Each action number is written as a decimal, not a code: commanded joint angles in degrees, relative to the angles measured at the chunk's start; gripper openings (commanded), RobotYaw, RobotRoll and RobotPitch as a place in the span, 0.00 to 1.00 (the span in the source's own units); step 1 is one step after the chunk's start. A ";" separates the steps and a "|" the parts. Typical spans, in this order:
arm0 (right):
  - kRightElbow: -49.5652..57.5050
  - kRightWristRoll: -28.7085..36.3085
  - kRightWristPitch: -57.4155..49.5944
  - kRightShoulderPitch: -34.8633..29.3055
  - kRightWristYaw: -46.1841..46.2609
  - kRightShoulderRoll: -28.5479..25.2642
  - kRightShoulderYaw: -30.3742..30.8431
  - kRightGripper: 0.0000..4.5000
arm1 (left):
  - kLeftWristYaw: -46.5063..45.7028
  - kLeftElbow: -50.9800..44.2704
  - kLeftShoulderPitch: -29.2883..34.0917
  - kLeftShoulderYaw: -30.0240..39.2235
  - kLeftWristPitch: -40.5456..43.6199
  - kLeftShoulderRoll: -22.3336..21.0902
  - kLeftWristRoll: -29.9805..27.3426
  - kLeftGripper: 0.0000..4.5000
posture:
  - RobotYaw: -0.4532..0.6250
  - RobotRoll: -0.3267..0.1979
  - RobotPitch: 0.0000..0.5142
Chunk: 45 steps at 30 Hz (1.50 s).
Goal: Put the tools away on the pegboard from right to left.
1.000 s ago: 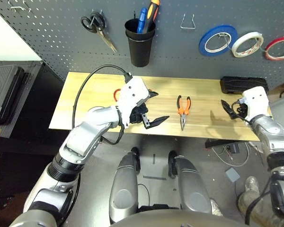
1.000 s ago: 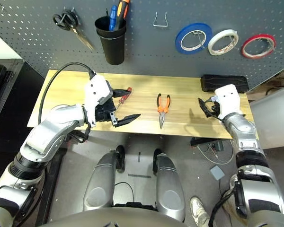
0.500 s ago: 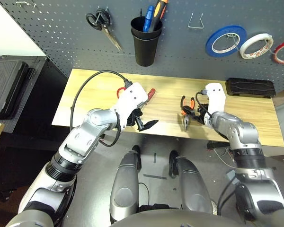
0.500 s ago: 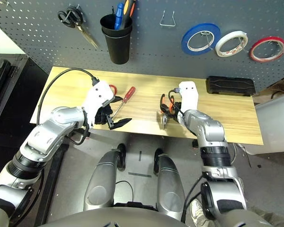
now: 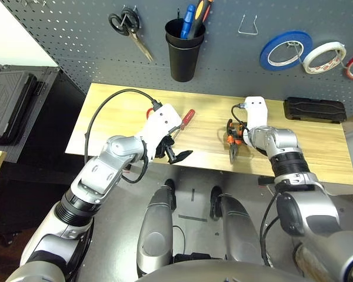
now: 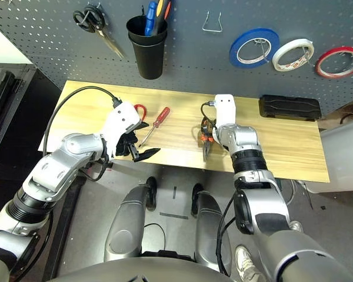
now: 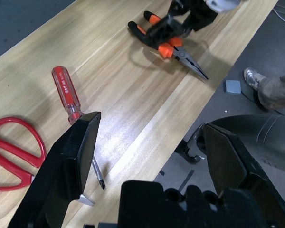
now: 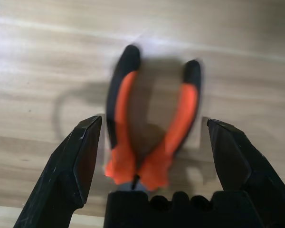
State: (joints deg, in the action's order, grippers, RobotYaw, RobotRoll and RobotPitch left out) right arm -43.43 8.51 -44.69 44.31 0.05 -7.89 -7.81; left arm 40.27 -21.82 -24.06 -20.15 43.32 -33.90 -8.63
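You have the right end effector [image 8: 155,122] standing wide over the pliers [image 8: 137,161], a handle between each finger and the other, mid-frame on the table [image 6: 270,158], long axis running between its fingers, far nearer than the left arm [image 6: 76,154]

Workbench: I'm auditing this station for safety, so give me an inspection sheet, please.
Surface: wooden bench, no spills seen.
Job's things: pliers, screwdriver, red scissors on bench; red tape hung on pegboard.
Clutter: black case at back.
End effectors: left open near screwdriver; right open over pliers.
Cables: black cable loops over bench by left arm.
Surroundings: a person's shoe on floor.
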 commanded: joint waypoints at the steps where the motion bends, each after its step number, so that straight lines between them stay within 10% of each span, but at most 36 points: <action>1: -6.90 -0.96 1.18 0.79 1.08 0.83 -0.30 0.99 | -0.12 -1.24 0.97 -0.20 1.01 -0.15 0.37 1.00 | 0.64 0.62 0.65; 5: -11.43 -0.57 1.43 2.52 3.24 1.33 -1.79 0.99 | -0.36 -1.27 0.82 -0.26 1.42 -0.09 0.44 1.00 | 0.64 0.62 0.65; 11: -13.22 -0.64 2.13 3.59 5.57 1.12 -2.94 0.67 | -0.61 -1.22 0.65 -0.21 1.39 0.08 0.32 1.00 | 0.64 0.62 0.64; 45: 36.37 -0.51 31.37 -19.20 -25.43 -16.08 3.64 0.67 | -4.02 -8.71 -4.95 20.25 -6.37 9.50 -16.97 1.00 | 0.62 0.62 0.55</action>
State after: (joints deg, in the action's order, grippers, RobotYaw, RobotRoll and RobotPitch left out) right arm -9.39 6.98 -16.46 26.89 -23.74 -22.80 -2.63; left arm 36.87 -28.54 -28.34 -1.08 36.47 -24.90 -23.45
